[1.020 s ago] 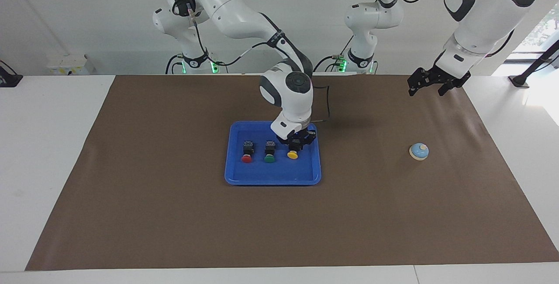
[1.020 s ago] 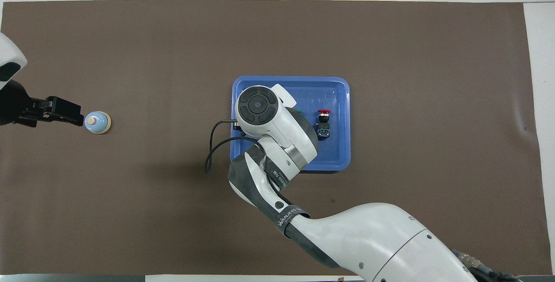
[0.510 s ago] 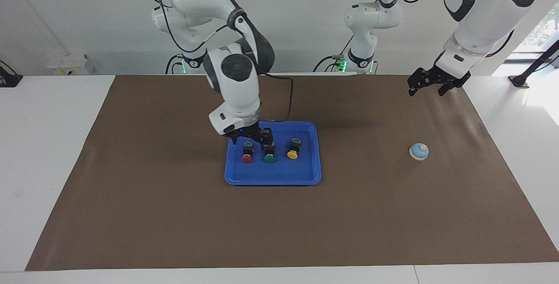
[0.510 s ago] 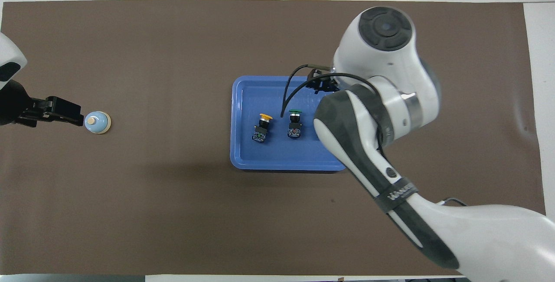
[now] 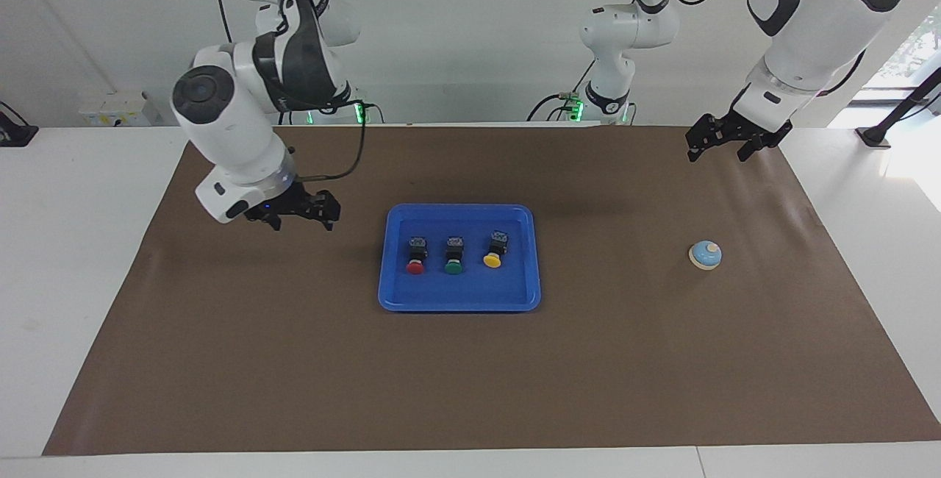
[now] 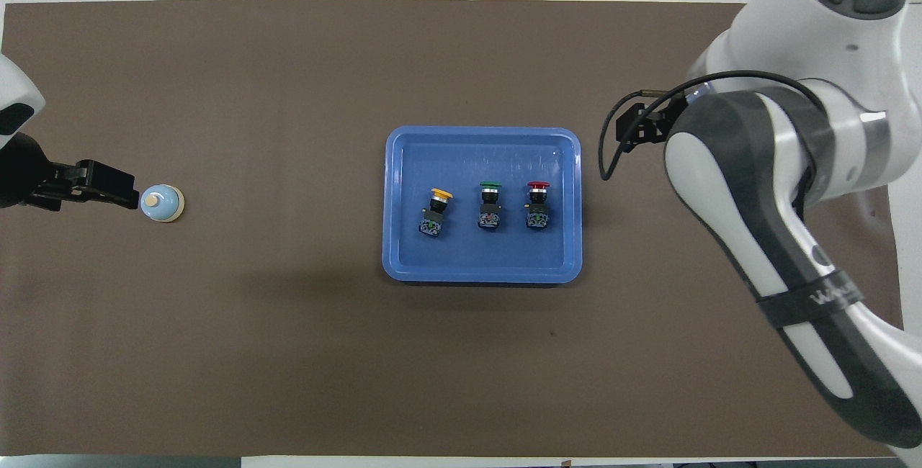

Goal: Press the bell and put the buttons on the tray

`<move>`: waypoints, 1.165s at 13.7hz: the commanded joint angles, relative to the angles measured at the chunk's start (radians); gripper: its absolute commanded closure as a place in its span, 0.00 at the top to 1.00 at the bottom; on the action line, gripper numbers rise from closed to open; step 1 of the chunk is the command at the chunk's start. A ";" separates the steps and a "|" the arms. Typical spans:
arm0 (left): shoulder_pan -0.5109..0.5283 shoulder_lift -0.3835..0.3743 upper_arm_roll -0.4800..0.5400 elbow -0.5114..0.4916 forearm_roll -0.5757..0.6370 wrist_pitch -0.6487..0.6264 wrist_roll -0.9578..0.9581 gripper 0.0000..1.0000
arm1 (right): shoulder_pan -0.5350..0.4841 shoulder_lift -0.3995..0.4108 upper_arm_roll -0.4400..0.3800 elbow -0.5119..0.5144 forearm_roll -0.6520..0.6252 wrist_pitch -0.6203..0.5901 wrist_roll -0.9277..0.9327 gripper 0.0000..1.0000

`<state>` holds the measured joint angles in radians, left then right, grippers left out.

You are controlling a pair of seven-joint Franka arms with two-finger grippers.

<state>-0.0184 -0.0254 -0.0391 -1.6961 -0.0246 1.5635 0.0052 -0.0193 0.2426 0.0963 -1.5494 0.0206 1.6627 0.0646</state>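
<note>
tray: a flat bright-blue tray with a raised rim is seen lying at the middle of the brown mat.
buttons: three push-buttons are lined up in a row inside the tray, lying on their sides with the caps pointed away from the robots.
red button: it is placed at the end of the row toward the right arm's end of the table.
green button: it is placed in the middle of the row, apart from both neighbours.
yellow button: it is placed at the end of the row toward the left arm's end, slightly turned out of line.
bell: the light-blue bell is seen upright on the mat, well apart from the tray, toward the left arm's end of the table.
right gripper: it is held above the bare mat beside the tray, toward the right arm's end; the fingers are spread and nothing is held between them.
left gripper: it is held in the air over the mat, just past the bell toward the left arm's end; the fingers are spread apart and nothing is gripped.
</note>
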 commanded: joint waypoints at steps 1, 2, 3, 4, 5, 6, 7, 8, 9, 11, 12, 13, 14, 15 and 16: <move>0.006 -0.013 -0.001 -0.007 -0.012 -0.011 -0.007 1.00 | -0.048 -0.119 0.002 -0.040 0.027 -0.084 -0.112 1.00; 0.006 -0.013 -0.001 -0.007 -0.012 -0.011 -0.007 1.00 | -0.050 -0.172 -0.006 -0.044 0.027 -0.130 -0.112 1.00; 0.006 -0.013 -0.002 -0.007 -0.012 -0.011 -0.007 1.00 | -0.056 -0.213 -0.009 -0.053 0.027 -0.164 -0.112 1.00; 0.006 -0.013 -0.001 -0.007 -0.012 -0.011 -0.007 1.00 | -0.063 -0.251 -0.009 -0.067 0.027 -0.191 -0.111 1.00; 0.006 -0.013 -0.001 -0.007 -0.012 -0.011 -0.007 1.00 | -0.064 -0.275 -0.009 -0.076 0.027 -0.216 -0.105 1.00; 0.006 -0.013 -0.001 -0.007 -0.012 -0.011 -0.007 1.00 | -0.064 -0.273 -0.012 -0.075 0.025 -0.236 -0.103 1.00; 0.006 -0.013 -0.001 -0.007 -0.012 -0.011 -0.007 1.00 | -0.064 -0.276 -0.012 -0.086 0.024 -0.224 -0.101 1.00; 0.006 -0.013 -0.001 -0.007 -0.012 -0.011 -0.007 1.00 | -0.059 -0.282 -0.012 -0.112 0.019 -0.199 -0.097 1.00; 0.006 -0.013 -0.001 -0.007 -0.012 -0.011 -0.007 1.00 | -0.062 -0.293 -0.012 -0.144 0.010 -0.148 -0.098 1.00; 0.006 -0.013 -0.001 -0.007 -0.012 -0.011 -0.007 1.00 | -0.067 -0.292 -0.013 -0.159 0.010 -0.127 -0.100 1.00; 0.006 -0.013 -0.001 -0.007 -0.012 -0.011 -0.007 1.00 | -0.065 -0.287 -0.012 -0.150 0.009 -0.136 -0.100 1.00; 0.006 -0.013 -0.001 -0.007 -0.012 -0.011 -0.007 1.00 | -0.064 -0.279 -0.013 -0.132 0.007 -0.152 -0.101 1.00; 0.006 -0.013 -0.001 -0.007 -0.012 -0.011 -0.007 1.00 | -0.064 -0.275 -0.013 -0.111 0.006 -0.167 -0.103 1.00; 0.006 -0.013 -0.001 -0.007 -0.012 -0.011 -0.007 1.00 | -0.064 -0.275 -0.013 -0.095 -0.010 -0.176 -0.105 1.00; 0.006 -0.013 -0.001 -0.007 -0.012 -0.011 -0.007 1.00 | -0.064 -0.275 -0.013 -0.077 -0.030 -0.194 -0.108 1.00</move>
<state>-0.0184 -0.0254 -0.0391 -1.6961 -0.0246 1.5635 0.0052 -0.0723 -0.0287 0.0807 -1.6642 0.0138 1.5054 -0.0281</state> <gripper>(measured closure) 0.000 0.000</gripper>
